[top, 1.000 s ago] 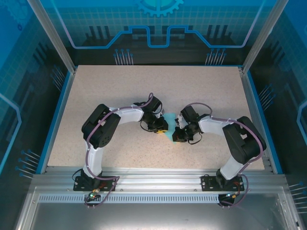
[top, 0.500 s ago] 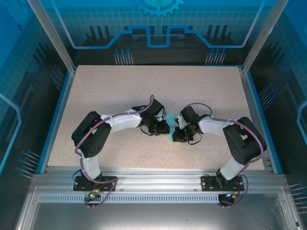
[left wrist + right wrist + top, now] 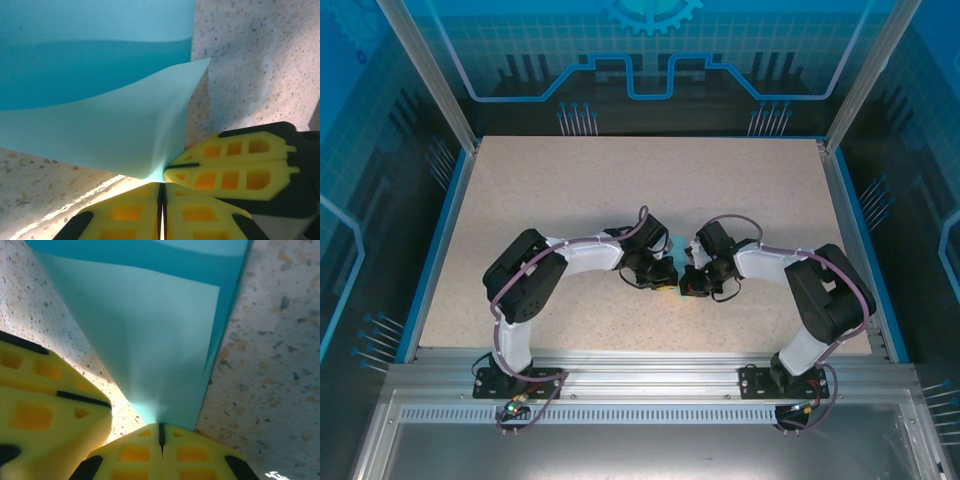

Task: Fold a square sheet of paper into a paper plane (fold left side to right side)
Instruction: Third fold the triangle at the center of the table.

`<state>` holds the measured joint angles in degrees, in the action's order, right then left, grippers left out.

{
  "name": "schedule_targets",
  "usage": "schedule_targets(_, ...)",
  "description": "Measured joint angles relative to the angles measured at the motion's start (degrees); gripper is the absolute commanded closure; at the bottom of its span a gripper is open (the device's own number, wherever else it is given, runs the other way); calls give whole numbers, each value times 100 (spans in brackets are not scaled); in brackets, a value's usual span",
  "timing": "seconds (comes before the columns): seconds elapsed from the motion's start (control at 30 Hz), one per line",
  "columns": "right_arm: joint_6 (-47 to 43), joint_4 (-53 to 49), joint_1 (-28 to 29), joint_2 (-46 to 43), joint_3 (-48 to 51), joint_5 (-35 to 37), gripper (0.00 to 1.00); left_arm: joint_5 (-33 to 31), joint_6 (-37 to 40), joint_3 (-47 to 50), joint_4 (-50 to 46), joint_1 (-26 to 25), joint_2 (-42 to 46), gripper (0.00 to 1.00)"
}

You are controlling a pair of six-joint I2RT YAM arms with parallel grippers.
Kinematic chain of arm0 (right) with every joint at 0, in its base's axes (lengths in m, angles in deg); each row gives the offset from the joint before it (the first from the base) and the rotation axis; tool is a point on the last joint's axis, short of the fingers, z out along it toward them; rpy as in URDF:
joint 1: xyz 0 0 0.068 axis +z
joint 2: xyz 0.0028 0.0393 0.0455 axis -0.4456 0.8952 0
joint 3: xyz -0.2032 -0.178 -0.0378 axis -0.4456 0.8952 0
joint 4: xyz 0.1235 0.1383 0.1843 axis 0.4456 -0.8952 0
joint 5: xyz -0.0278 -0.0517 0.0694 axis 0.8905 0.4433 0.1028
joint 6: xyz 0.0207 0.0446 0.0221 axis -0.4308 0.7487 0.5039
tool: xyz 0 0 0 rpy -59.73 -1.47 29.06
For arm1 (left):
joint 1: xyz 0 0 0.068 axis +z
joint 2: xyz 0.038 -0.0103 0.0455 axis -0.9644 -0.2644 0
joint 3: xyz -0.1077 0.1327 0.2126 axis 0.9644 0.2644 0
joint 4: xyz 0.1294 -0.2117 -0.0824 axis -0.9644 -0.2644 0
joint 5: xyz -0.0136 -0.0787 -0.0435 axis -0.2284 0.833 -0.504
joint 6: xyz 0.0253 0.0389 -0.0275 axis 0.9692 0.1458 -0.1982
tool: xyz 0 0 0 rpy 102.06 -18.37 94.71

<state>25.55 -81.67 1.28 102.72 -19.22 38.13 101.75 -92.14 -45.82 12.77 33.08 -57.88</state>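
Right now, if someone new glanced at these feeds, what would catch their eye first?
First, the light-blue sheet of paper, bowed up off the speckled table near its middle, where both arms meet. Next, the left arm's yellow fingers and the right arm's yellow fingers, close beside each other and each closed on the sheet's near edge.

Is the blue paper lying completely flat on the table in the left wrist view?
No, the square sheet of paper curls up off the table, one edge pinched in the left gripper.
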Motion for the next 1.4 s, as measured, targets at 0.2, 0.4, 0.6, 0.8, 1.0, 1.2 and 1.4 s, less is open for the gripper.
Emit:
schedule_targets(0.2,2,0,0,2,0,2,97,120,-116,-2,81,15,-122,89)
schedule_targets(0.4,24,-2,0,2,0,11,97,140,-114,-44,81,44,-208,89)
schedule_targets(0.6,44,-7,0,2,0,22,97,219,-107,-155,-17,131,-363,90)
schedule_targets(0.8,42,-24,2,2,-2,26,97,404,-90,-225,-59,232,-450,90)
schedule_targets(1.0,39,42,7,2,-7,87,97,450,105,-334,-175,330,-514,90)
schedule_targets(1.2,35,66,35,2,-13,149,98,433,387,-380,-343,625,-516,90)
schedule_targets(1.4,17,83,35,2,-15,151,98,308,649,-542,-662,1056,-533,90)
